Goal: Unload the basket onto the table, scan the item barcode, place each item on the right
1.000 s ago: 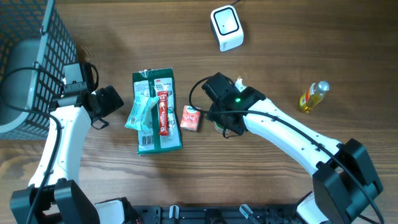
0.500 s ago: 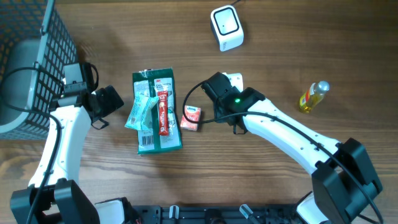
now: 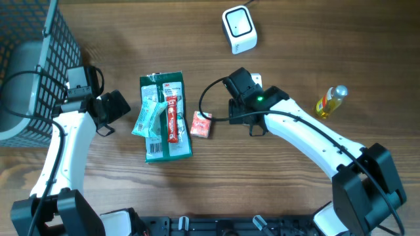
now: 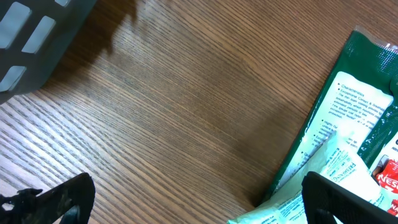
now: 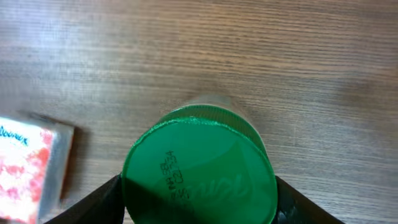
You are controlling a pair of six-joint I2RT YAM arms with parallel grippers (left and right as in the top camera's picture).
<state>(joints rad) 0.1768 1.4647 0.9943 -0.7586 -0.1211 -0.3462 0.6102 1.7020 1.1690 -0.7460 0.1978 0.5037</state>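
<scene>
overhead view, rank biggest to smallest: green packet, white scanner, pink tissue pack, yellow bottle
1. green packet
2. white scanner
3. yellow bottle and pink tissue pack: these look about alike, so I won't rank one over the other.

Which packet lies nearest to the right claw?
The small pink packet, alone beside the right claw and its green-lidded jar; the other packets lie piled farther off.
</scene>
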